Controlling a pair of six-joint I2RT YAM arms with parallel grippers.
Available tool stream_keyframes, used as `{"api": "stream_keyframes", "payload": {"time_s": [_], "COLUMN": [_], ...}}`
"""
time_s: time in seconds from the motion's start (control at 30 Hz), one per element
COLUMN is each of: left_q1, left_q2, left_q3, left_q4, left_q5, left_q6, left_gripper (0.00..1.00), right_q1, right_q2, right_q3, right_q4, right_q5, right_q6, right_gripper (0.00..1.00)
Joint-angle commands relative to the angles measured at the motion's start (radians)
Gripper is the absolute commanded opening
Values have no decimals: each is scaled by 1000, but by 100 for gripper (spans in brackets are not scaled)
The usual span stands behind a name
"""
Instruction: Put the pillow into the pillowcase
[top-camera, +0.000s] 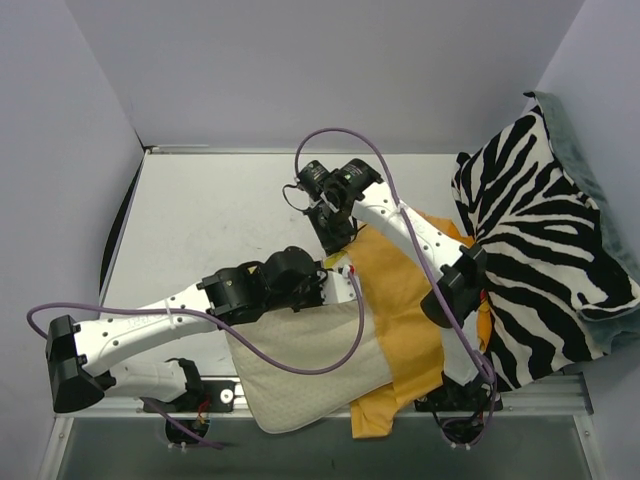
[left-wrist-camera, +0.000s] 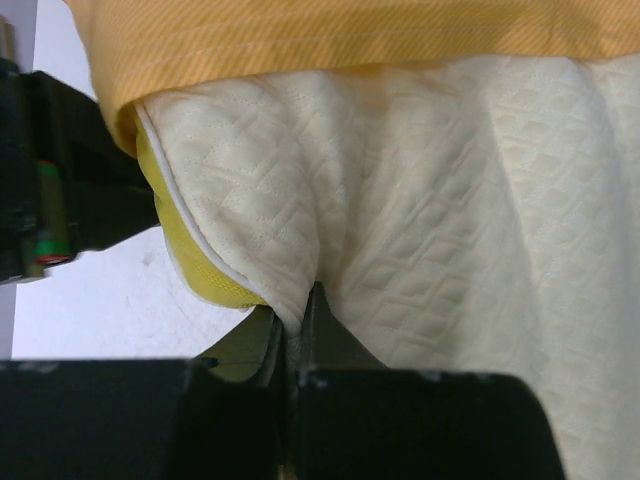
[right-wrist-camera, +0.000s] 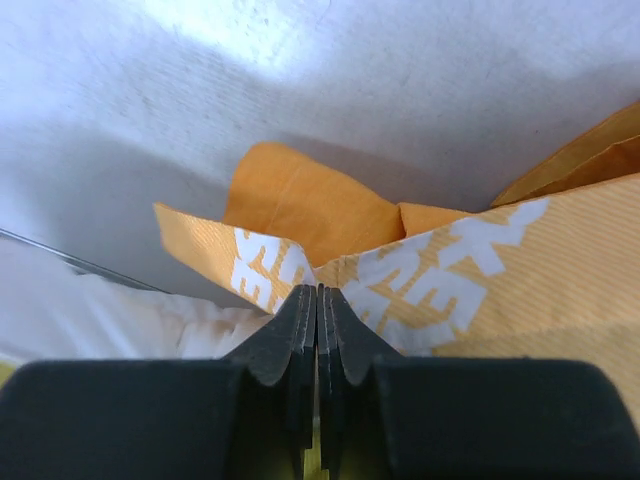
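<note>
The cream quilted pillow (top-camera: 300, 375) lies at the near middle of the table, its right side tucked under the orange pillowcase (top-camera: 400, 300). My left gripper (top-camera: 340, 285) is shut on a fold of the pillow (left-wrist-camera: 450, 200) near its yellow edge trim (left-wrist-camera: 200, 270), just below the pillowcase's hem (left-wrist-camera: 350, 35). My right gripper (top-camera: 335, 245) is at the pillowcase's far left corner. In the right wrist view its jaws (right-wrist-camera: 317, 290) are pressed together on the hem of the pillowcase (right-wrist-camera: 480, 270), which shows white lettering. A bit of the pillow (right-wrist-camera: 150, 320) shows below left.
A zebra-striped cushion (top-camera: 540, 260) leans at the right side, partly over the pillowcase's right edge. Grey walls enclose the table (top-camera: 220, 210) at the back and both sides. Purple cables loop over both arms.
</note>
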Motion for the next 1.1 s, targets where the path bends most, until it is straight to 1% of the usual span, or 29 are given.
{"api": "stream_keyframes", "payload": {"time_s": [0.0, 0.03, 0.1, 0.13, 0.17, 0.23, 0.33, 0.37, 0.53, 0.6, 0.63, 0.67, 0.7, 0.73, 0.77, 0.8, 0.83, 0.93, 0.97, 1.0, 1.03, 1.07], "left_q1": [-10, -10, -10, -10, -10, -10, -10, -10, -10, -11, -11, -11, -10, -11, -11, -14, -16, -19, -17, -19, -19, -19], "left_q2": [2, 5, 5, 7, 7, 2, -10, -13, -22, -27, -28, -31, -33, -36, -38, -41, -39, -36, -36, -38, -36, -39], "left_q3": [48, 45, 42, 39, 37, 42, 51, 48, 45, 45, 48, 49, 48, 49, 51, 49, 49, 45, 46, 45, 45, 45], "left_q4": [24, 31, 42, 50, 56, 62, 56, 56, 62, 65, 65, 64, 62, 59, 58, 58, 58, 58, 56, 58, 56, 56], "left_q5": [3, 5, 3, 5, -1, -7, -13, -15, -10, -15, -20, -20, -20, -18, -18, -17, -18, -23, -24, -26, -27, -27], "left_q6": [47, 48, 53, 56, 62, 68, 73, 71, 71, 80, 82, 88, 88, 88, 88, 88, 88, 90, 91, 93, 93, 93], "left_gripper": [0, 0, 0, 0, 0, 0, 0, 0, 0, 0, 0, 0, 0, 0, 0, 0, 0, 0, 0, 0, 0, 0], "right_q1": [-5, -5, -8, -14, -17, -17, -25, -45, -63, -63, -68, -68, -67, -65, -60, -54, -39, -27, -24, -22, -22, -24], "right_q2": [-94, -116, -200, -228, -269, -289, -315, -329, -377, -367, -349, -326, -253, -211, -138, -113, -99, -88, -94, -97, -100, -105], "right_q3": [101, 99, 26, -14, -72, -102, -120, -134, -154, -140, -76, -18, 40, 96, 189, 214, 222, 153, 124, 54, 23, -9], "right_q4": [-50, 25, 140, 261, 316, 407, 388, 388, 429, 424, 314, 232, 66, -14, -77, -161, -178, -203, -200, -201, -201, -200], "right_q5": [-17, -84, -189, -233, -328, -372, -340, -340, -444, -430, -318, -250, -178, -83, -44, -19, 11, 24, 41, 62, 67, 129], "right_q6": [44, 69, 153, 192, 221, 275, 267, 272, 307, 287, 263, 232, 158, 129, 99, 74, 39, 14, 10, 5, -1, -3], "right_gripper": [0, 0, 0, 0, 0, 0, 0, 0, 0, 0, 12, 56, 74, 86, 90, 90, 90, 87, 85, 84, 81, 74]}}
